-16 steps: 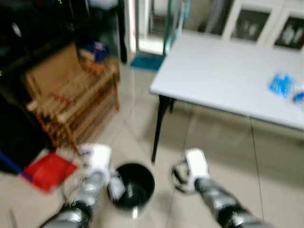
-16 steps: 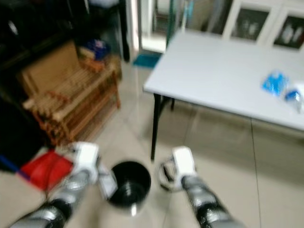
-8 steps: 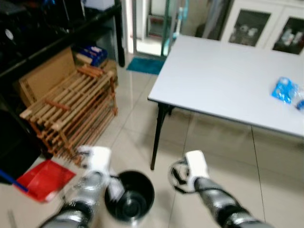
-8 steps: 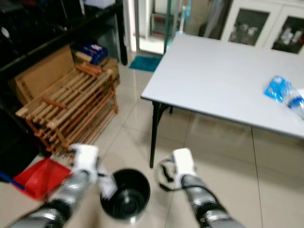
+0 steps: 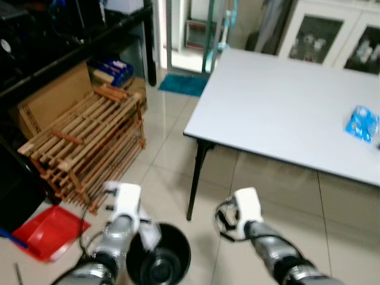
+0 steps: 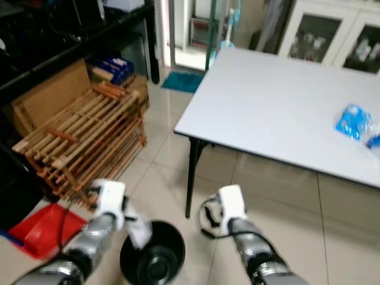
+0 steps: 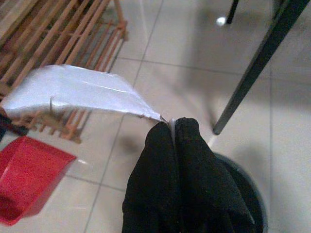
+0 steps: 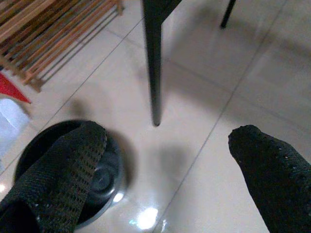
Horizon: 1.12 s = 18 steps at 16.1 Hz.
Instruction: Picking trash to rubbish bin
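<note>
Overhead, a white table [image 5: 285, 107] stands on a tiled floor [image 5: 172, 154], with a blue packet [image 5: 362, 123] lying on its top near the far right edge. Beside the table's near black leg [image 5: 195, 184], on the side away from the packet, a slatted wooden rack [image 5: 83, 148] leans against dark shelving, and a red dustpan [image 5: 44, 233] lies on the tiles below the rack. Close to that same leg sits a round black bin [image 5: 159, 261]. Just above the bin's rim, the left gripper [image 7: 173, 128] has its fingers pressed together on a crumpled silvery wrapper [image 7: 77, 92]. Across the bin, nearer the table leg, the right gripper [image 8: 167, 155] hangs with its fingers spread wide and nothing between them.
</note>
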Tool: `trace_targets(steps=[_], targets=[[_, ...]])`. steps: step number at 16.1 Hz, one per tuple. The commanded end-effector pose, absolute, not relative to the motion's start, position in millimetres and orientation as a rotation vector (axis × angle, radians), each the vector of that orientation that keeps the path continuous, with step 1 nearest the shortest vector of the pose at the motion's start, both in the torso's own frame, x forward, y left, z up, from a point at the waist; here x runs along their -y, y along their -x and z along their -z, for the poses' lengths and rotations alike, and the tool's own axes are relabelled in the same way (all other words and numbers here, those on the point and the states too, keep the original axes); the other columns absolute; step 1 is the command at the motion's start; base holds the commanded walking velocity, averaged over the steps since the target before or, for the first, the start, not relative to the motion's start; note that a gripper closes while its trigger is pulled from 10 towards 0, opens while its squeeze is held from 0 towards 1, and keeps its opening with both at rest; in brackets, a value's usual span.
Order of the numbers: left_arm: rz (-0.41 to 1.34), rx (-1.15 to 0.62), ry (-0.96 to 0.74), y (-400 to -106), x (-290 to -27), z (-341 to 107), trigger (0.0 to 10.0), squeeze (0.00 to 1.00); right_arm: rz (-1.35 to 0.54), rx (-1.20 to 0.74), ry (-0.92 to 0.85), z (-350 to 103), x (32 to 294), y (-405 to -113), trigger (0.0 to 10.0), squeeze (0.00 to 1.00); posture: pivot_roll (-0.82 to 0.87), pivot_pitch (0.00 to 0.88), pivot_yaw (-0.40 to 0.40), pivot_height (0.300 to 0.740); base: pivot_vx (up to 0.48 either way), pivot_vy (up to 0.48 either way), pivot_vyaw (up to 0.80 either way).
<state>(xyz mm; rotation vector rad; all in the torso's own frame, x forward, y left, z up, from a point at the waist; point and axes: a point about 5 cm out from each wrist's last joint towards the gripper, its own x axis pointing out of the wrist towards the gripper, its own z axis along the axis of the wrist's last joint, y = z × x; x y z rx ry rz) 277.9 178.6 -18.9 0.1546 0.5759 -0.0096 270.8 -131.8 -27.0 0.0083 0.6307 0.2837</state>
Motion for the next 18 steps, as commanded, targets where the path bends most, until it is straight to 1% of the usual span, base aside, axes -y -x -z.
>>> trace_targets(steps=[1,4,6,9,14,17,18], targets=[[-0.019,-0.567,-0.166,-279.3,-191.3,15.8,10.0,0.00,-0.307,-0.625,-0.029,25.8,120.9,-271.5,10.0,0.00,0.03,0.039,-0.046,0.740,0.345,0.000,0.00],[0.005,-0.572,-0.159,-278.6,-188.1,16.8,10.0,0.00,-0.355,-0.656,-0.059,29.0,117.2,-267.2,10.0,0.00,0.03,0.040,-0.043,0.740,0.000,0.000,0.00],[0.066,-0.622,-0.182,-273.7,-179.7,23.6,10.0,0.00,-0.486,-0.737,-0.101,35.8,108.2,-256.7,10.0,0.00,0.02,0.040,-0.047,0.740,0.000,0.000,0.00],[0.109,-0.643,-0.161,-271.8,-172.6,26.4,10.0,0.00,-0.570,-0.762,-0.159,36.3,103.6,-252.7,10.0,0.00,0.02,0.042,-0.049,0.740,0.000,0.000,0.00],[0.191,-0.692,-0.183,-267.1,-160.0,32.3,10.0,0.00,-0.739,-0.802,-0.252,34.7,95.6,-246.0,10.0,0.00,0.01,0.041,-0.051,0.740,0.000,0.000,0.00],[0.200,-0.699,-0.196,-266.8,-158.7,32.8,10.0,0.00,-0.747,-0.795,-0.252,33.8,94.6,-246.4,10.0,0.00,0.01,0.043,-0.051,0.740,0.000,0.000,0.00],[0.201,-0.695,-0.205,-267.3,-158.8,32.4,10.0,0.03,-0.744,-0.788,-0.243,33.5,94.9,-246.9,10.0,0.00,0.01,0.044,-0.051,0.740,0.000,0.000,0.00]])
